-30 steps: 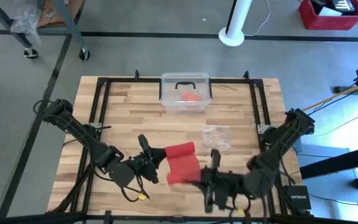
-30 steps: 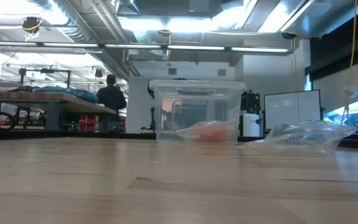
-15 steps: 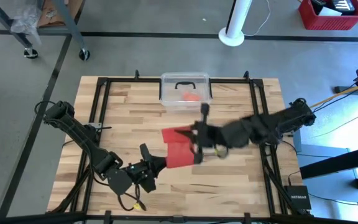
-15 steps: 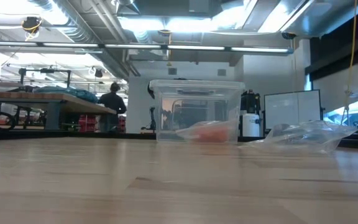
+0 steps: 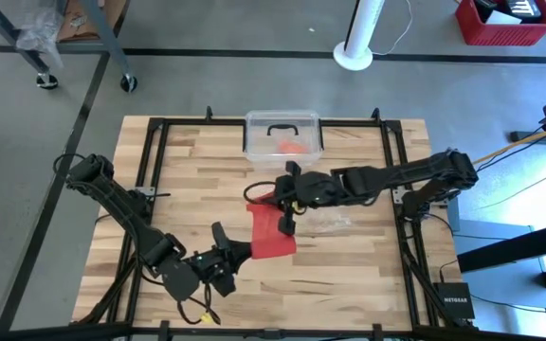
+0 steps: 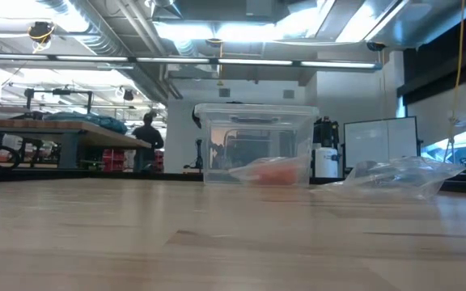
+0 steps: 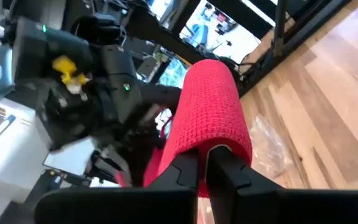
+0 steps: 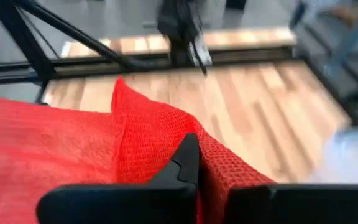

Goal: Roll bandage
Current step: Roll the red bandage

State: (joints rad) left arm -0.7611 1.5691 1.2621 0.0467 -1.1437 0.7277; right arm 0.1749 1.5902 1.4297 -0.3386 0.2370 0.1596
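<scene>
The wooden table (image 5: 188, 161) carried everything, and over its middle the bandage (image 5: 271, 230) hung as a loose red sheet, stretched between the two arms, its near end already wound into a roll at the left gripper. The left gripper (image 5: 231, 256), near the front edge of the table, had its fingers pressed together on the near end of the cloth; its wrist view showed the red weave rolled up and pinched between the dark fingertips (image 7: 190, 168). The right gripper (image 5: 283, 189), reaching in from the right side toward the centre, was likewise clamped on the far end, the cloth bunched into a peak at its closed fingers (image 8: 188, 163). As a judgement, the task stood partway through: both ends were gripped and the band lifted, with part of it rolled and the rest left to do. Behind the cloth, at the far edge, stood a clear plastic box (image 5: 282, 142) with a small orange-red lump (image 5: 292, 148) inside, well apart from the work. A crinkly clear bag (image 5: 335, 216) lay just beside the right gripper and could get in the way if the cloth were laid down there.
</scene>
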